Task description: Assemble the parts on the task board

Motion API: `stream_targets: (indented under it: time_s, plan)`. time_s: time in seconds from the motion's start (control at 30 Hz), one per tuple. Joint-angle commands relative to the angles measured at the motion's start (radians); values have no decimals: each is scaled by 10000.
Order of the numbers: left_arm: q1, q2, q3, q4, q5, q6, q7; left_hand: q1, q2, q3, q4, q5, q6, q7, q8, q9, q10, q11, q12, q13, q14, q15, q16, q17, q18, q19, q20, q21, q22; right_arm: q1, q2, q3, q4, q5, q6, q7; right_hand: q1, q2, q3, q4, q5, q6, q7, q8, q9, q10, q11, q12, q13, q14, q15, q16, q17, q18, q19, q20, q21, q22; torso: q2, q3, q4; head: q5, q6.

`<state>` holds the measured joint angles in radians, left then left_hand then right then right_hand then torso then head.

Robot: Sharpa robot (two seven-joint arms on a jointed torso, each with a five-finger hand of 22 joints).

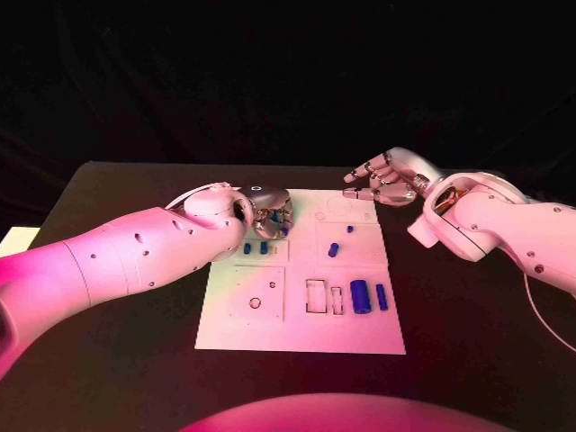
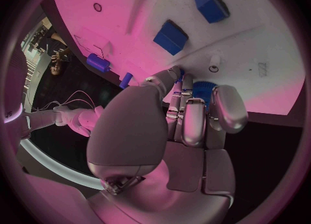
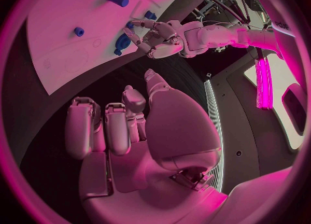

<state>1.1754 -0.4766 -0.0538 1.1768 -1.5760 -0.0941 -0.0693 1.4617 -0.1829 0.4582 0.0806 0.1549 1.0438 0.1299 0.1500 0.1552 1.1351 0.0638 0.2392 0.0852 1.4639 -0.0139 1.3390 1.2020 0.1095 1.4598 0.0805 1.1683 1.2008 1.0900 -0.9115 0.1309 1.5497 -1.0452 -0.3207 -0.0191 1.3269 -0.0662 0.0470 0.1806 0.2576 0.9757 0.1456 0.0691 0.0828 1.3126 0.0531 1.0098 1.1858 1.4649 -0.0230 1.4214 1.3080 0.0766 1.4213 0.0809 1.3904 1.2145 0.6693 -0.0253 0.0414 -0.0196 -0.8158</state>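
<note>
a few printed letters on the robot itself, otherwise no readable text, no labels, no brands, no numbers, no signs anywhere

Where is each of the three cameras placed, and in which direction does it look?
Head view: on the robot's head, looking down at the task board; both arms enter.
Left wrist view: behind the left hand, facing the board; its fingers hold a blue part.
Right wrist view: behind the right hand, which hangs empty off the board's far edge.
Shared: the right wrist and head views both show the left hand.
</note>
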Motion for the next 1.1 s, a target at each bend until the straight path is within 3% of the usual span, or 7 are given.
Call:
stream_targets:
  time_s: [0.03, 0.47, 0.63, 0.97, 1.1]
  plan:
    - [-42, 40, -25, -41, -63, 362, -217, 35, 126, 147, -52, 12, 136, -13, -24, -12, 156, -2, -37, 4, 399, -79, 66, -1, -200, 128, -32, 52, 33, -7, 16, 1, 4, -27, 89, 41, 40, 68, -49, 1, 53, 54, -25, 22, -15, -74, 9, 9, -1, 572, -4, -43, 379, -46, -51, -4, -38, -11, -3, 2, -2, -2, -1]
    - [-50, 13, -20, 27, -61, -119, -221, -25, 242, 590, -388, -5, 578, -8, 21, -27, 605, -54, -173, 42, 402, -120, 133, -16, -223, 125, -74, 208, 218, -7, 22, 1, -2, -27, 95, 48, 54, 77, -50, -1, 56, 54, -25, 22, -16, -64, 9, 36, 16, 575, -4, -39, 387, -47, -49, -4, -37, -7, -5, 2, 3, -12, 3]
    - [-52, -156, 47, 265, 102, -422, -247, -52, 223, 607, -406, -6, 591, 9, 11, -33, 610, -44, -209, 36, 398, -117, 122, -45, -225, 124, -74, 215, 228, -8, 21, 1, -10, -27, 98, 46, 54, 77, -50, -1, 56, 54, -25, 22, -16, -64, 9, 36, 16, 575, -4, -39, 387, -47, -49, -4, -37, -7, -3, 2, 4, -31, 9]
    - [31, -996, 409, 1262, 781, -699, -479, -143, 177, 638, -436, -10, 610, 38, -23, -54, 644, -24, -291, 27, 393, -101, 118, -76, -231, 122, -67, 234, 254, -11, 8, 1, -45, -27, 100, 37, 54, 77, -50, -1, 56, 54, -25, 22, -16, -64, 9, 36, 16, 575, -4, -39, 387, -47, -49, -4, -37, -7, -25, 14, 25, -28, 50]
    - [106, -1381, 482, 1566, 1004, -670, -598, -160, 168, 641, -441, -12, 618, 39, -27, -57, 657, -23, -302, 28, 393, -99, 119, -80, -231, 122, -65, 238, 259, -21, 11, 0, -69, -26, 100, 36, 54, 77, -50, -1, 56, 54, -25, 22, -16, -64, 9, 36, 16, 575, -4, -39, 387, -47, -49, -4, -37, -7, -34, 23, 54, -10, 38]
